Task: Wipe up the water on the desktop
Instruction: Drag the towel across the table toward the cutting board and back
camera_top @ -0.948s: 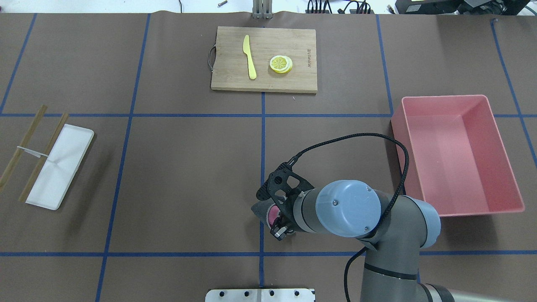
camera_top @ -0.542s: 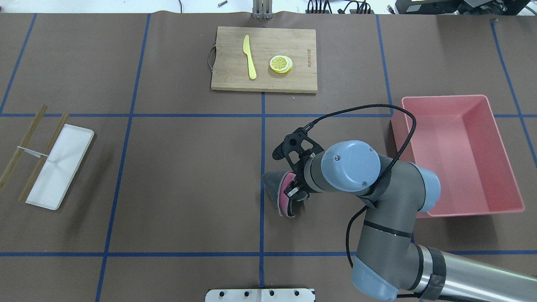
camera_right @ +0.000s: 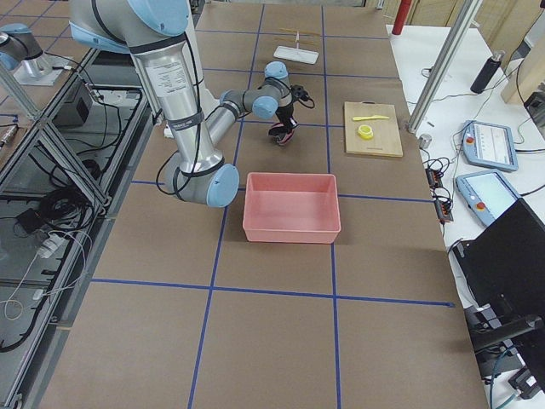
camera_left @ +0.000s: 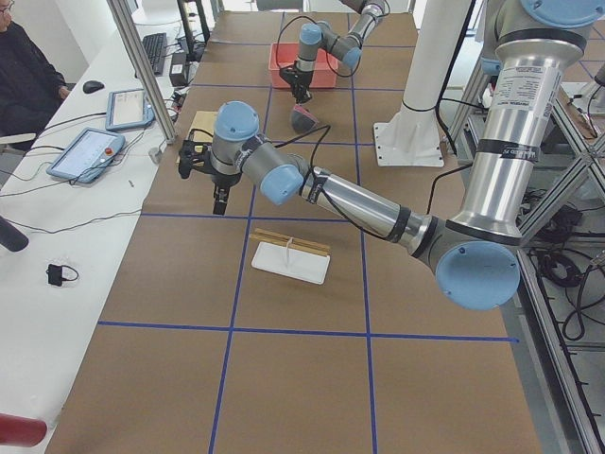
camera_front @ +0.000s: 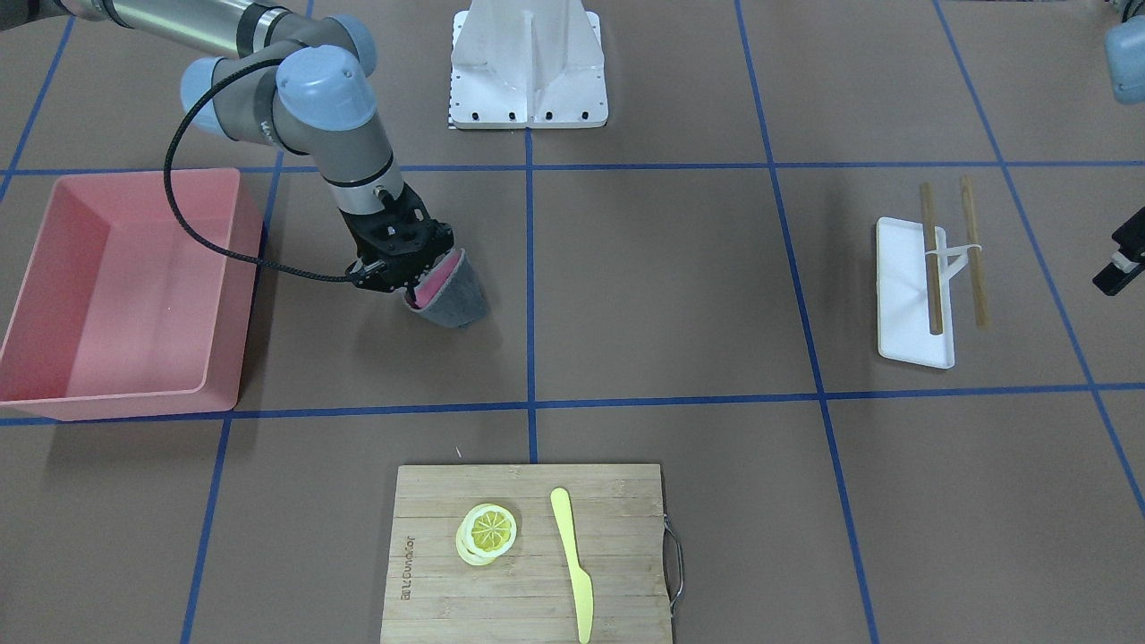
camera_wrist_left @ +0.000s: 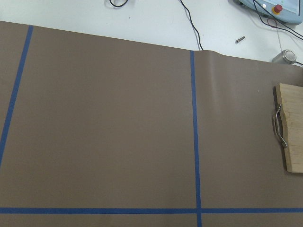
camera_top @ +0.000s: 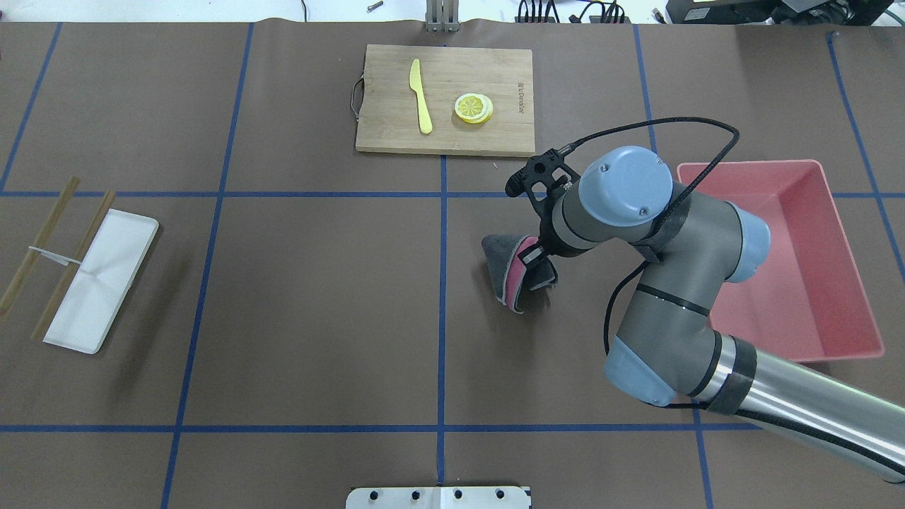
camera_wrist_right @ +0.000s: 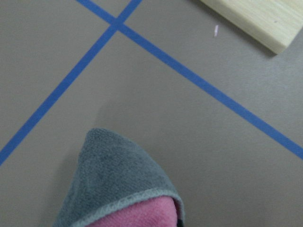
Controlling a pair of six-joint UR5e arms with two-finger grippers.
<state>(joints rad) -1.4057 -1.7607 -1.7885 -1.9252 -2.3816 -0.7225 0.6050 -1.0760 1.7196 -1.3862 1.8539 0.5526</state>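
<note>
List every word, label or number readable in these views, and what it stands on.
Cutting board: a brand mark near one short edge, too blurred to read.
Left arm: lettering along its upright tube, too small to read.
No other text shows.

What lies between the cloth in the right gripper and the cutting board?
Only bare desktop crossed by one blue tape line separates cloth and board, per the overhead view.

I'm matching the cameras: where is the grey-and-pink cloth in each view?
Front-facing: cloth left of centre.
Overhead: cloth right of centre.
Left side: cloth far, top centre.
Right side: cloth upper centre.
Left wrist: absent.
Right wrist: cloth bottom left.
Landmark: cutting board.
</note>
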